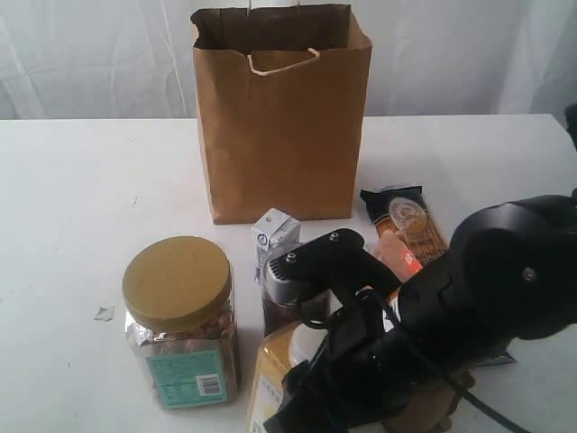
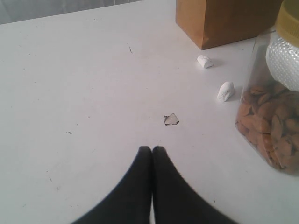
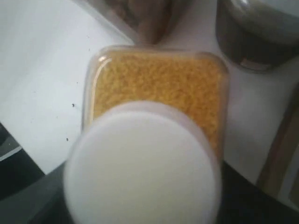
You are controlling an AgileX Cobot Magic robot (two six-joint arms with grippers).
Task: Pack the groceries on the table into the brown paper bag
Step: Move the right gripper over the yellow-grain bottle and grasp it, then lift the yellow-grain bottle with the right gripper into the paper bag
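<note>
The paper bag (image 1: 281, 126) stands upright, its top open, at 12 o'clock on the white counter (image 1: 81, 198). Just at its 6 o'clock sits the small carton (image 1: 275, 236), and the tin can (image 1: 287, 293) is close at the carton's 6 o'clock. The pouch (image 1: 407, 230) lies flat at the bag's 4 o'clock. The jar (image 1: 180, 316) with the tan lid stands at 7 o'clock, a paper scrap (image 1: 105, 313) at its 9 o'clock. The bottle (image 3: 154, 84) of yellow grain stands at 6 o'clock, just beside the jar. The right gripper (image 1: 325, 379) sits over its white cap (image 3: 142, 163), a jaw on either side; whether they press it I cannot tell. The left gripper (image 2: 152, 149) is closed tight on nothing, over bare counter near the scrap.
</note>
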